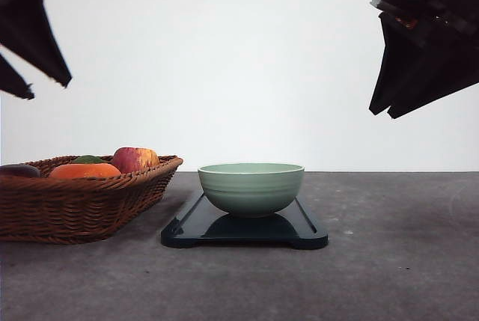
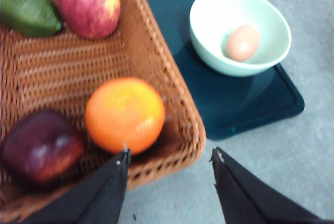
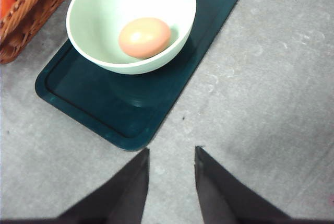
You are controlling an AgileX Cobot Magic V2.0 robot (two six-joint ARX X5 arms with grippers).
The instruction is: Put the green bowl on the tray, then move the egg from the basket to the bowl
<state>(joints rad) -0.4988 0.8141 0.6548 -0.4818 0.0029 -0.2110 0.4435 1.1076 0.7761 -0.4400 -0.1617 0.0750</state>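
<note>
We judge both steps complete. The basket (image 1: pixel 82 197) sits toward the bench's left edge; beside it the tray (image 1: pixel 243 233) carries the green bowl (image 1: pixel 251 188), which holds the egg (image 3: pixel 144 37). Left gripper (image 2: pixel 169 156) and right gripper (image 3: pixel 171 153) hang released, holding nothing. Next move: withdraw only.

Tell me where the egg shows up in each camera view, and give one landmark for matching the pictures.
Front view: the egg cannot be seen; the green bowl's wall hides the inside.
Left wrist view: the egg lies inside the bowl, upper right of the picture.
Right wrist view: the egg lies in the bowl, upper middle.
Shared landmark: the dark tray under the bowl.
</note>
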